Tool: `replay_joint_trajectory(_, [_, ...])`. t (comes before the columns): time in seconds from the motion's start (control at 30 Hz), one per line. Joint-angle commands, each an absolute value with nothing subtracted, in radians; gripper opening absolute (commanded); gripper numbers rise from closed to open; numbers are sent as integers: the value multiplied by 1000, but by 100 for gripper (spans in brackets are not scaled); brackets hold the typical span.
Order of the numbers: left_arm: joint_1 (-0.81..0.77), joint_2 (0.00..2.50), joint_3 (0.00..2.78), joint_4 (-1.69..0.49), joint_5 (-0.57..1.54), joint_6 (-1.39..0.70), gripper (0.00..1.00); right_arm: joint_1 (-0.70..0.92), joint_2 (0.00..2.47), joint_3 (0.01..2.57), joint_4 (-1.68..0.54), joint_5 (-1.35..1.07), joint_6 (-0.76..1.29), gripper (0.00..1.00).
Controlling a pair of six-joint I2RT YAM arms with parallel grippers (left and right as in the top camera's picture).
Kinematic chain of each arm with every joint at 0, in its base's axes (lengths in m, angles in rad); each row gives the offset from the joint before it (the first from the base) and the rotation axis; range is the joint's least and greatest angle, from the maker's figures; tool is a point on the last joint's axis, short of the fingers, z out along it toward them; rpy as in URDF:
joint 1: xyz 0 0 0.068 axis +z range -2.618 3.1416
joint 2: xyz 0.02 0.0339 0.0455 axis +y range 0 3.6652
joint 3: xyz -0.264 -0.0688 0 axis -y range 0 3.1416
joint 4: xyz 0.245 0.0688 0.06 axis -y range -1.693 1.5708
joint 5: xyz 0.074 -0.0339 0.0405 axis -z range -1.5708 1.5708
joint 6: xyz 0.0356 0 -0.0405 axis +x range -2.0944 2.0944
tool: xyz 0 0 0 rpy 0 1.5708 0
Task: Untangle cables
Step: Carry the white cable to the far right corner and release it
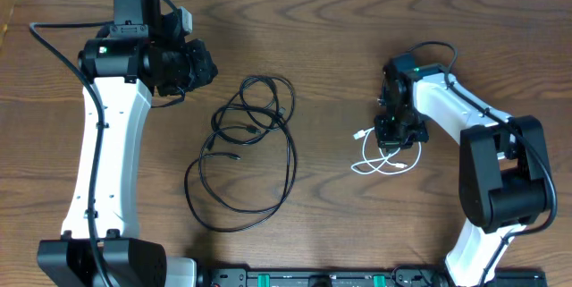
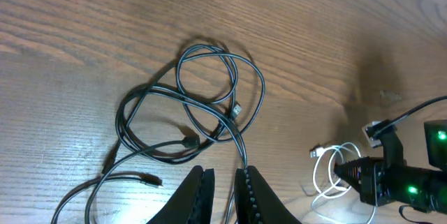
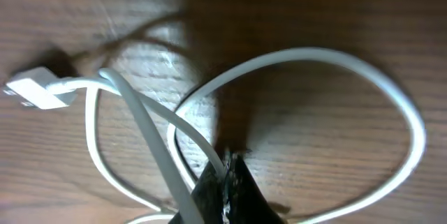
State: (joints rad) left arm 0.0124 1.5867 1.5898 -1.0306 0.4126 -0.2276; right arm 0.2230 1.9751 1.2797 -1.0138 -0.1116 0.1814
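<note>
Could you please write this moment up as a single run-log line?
right fingers: shut on white cable | left fingers: nearly shut, empty | black cables: tangled mid-table, apart from white cable

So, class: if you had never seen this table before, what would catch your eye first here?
Probably the black cables, a loose tangle of overlapping loops in the middle of the wooden table. Next, the white cable coiled apart to the right, where the right end effector is down on it, shut on a strand. The left end effector hangs above the black tangle, touching nothing.
</note>
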Motion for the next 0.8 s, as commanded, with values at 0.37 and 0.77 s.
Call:
replay_joint_trajectory(0.37, [15,1581,1588,-1028,406,-211,16,-211,1967,2133,-938,80,208,1])
replay_joint_trajectory(0.77, [15,1581,1588,-992,406,-221,17,-556,2084,2165,-828,117,177,2])
